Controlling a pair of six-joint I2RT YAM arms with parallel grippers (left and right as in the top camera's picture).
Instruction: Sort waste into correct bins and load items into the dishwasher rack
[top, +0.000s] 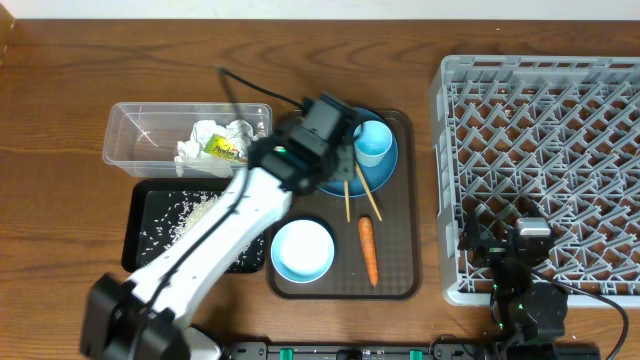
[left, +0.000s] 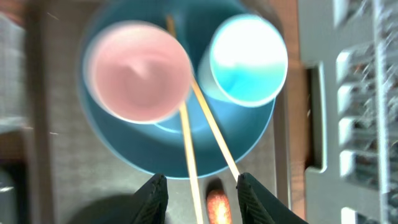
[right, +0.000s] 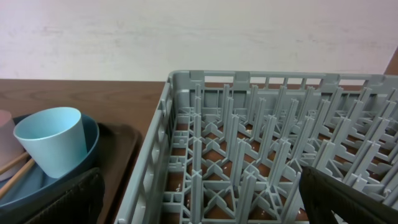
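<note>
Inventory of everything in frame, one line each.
table: 1, brown wood
rack: 1, grey, right
tray: 1, brown, centre
plate: 1, blue, on tray
pink cup: 1, on plate
light blue cup: 1, on plate
chopsticks: 2, wooden, plate to tray
bowl: 1, white, on tray
carrot: 1, orange, beside bowl
tub: 1, clear, far left
paper wads: several, white, in tub
bin: 1, black, near left
rice: loose grains, white, in bin
left gripper: open, over plate
right gripper: open, by rack
</note>
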